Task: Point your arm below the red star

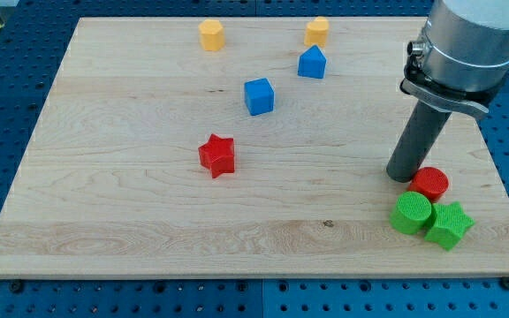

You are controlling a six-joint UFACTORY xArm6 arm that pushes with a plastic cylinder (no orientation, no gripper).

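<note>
The red star [217, 155] lies left of the board's middle. My tip [404, 175] rests on the board at the view's right, far to the right of the red star and slightly lower than it. The tip stands just left of the red cylinder [430, 184], close to touching it. The dark rod rises from the tip to the grey arm body at the view's top right.
A green cylinder [411, 213] and a green star [449, 224] sit below the red cylinder. A blue cube [259, 96] and a blue triangular block [312, 64] lie above the middle. Two yellow blocks [211, 35] [316, 31] lie near the wooden board's [104, 177] top edge.
</note>
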